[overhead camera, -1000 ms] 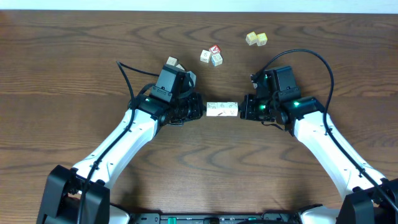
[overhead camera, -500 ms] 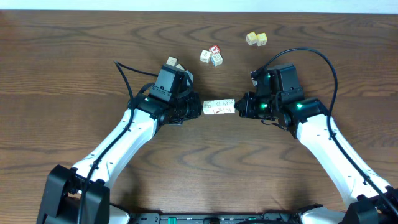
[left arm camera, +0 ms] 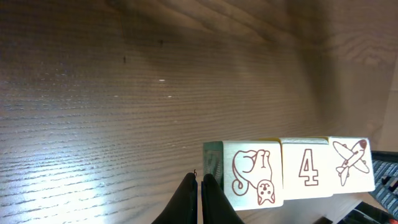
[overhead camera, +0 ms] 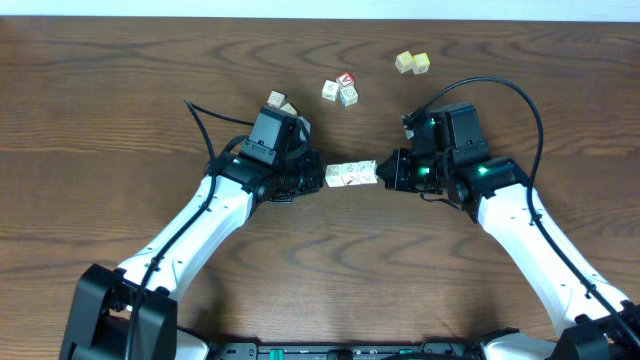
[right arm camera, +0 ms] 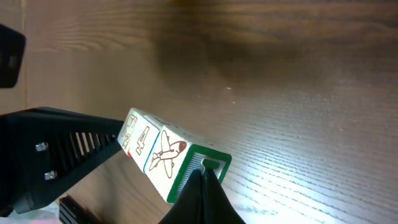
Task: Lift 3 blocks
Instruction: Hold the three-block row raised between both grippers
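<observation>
The three blocks [overhead camera: 351, 174], in a row just nearer the robot than the red cube [overhead camera: 345, 79], have been raised and tilted off the tabletop [overhead camera: 120, 110] (so the lift seems begun), squeezed endwise between the left hand [overhead camera: 321, 177] and the right hand [overhead camera: 382, 171], each pressed together.

My left arm [overhead camera: 200, 225] and right arm [overhead camera: 530, 235] are white shells with black joints, each trailing a black cable [overhead camera: 198, 118]. Green lights [overhead camera: 428, 125] glow on my right wrist. My left gripper [overhead camera: 322, 177] has a black slotted finger [right arm camera: 74, 149] with two silver screws [right arm camera: 42, 147].
</observation>
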